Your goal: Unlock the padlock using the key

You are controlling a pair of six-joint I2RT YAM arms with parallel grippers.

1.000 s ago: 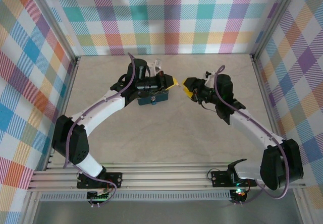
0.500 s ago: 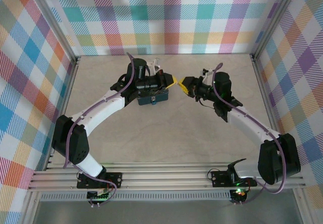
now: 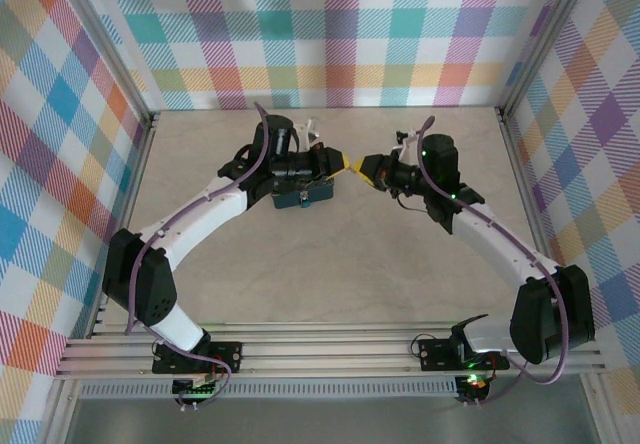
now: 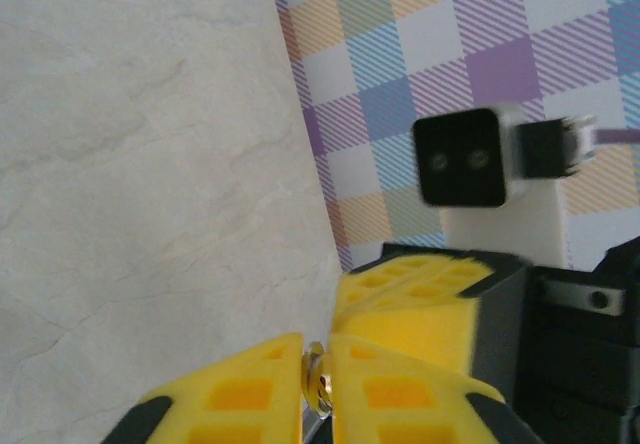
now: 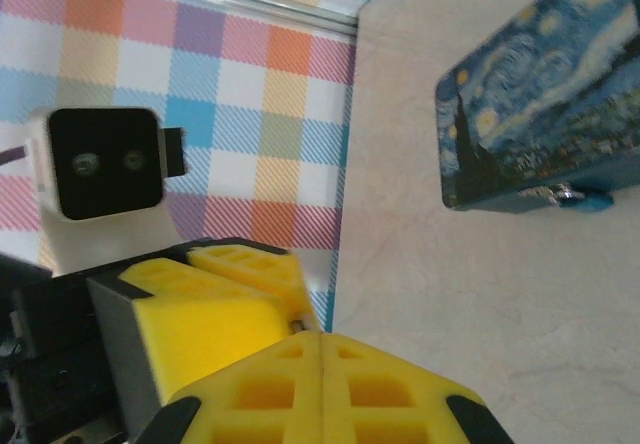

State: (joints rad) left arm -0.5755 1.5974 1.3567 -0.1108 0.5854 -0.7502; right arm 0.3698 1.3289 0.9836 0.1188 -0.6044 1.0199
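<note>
Your left gripper (image 4: 316,356) is pinching the key (image 4: 316,382), a silvery sliver between its yellow pads. Your right gripper (image 5: 321,364), jaws pressed together, meets it tip to tip; can't tell if it grips the key too. The padlock (image 5: 586,200) sits against the box (image 5: 530,114), at 8 o'clock from the fingertips in the top view.

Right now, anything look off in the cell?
Nothing spilled or damaged. The key sits edge-on, pinched near the tips of the left tool, tip to tip with the shut right tool: a thin hold. The padlock sits by the Starry Night box, away from both.
</note>
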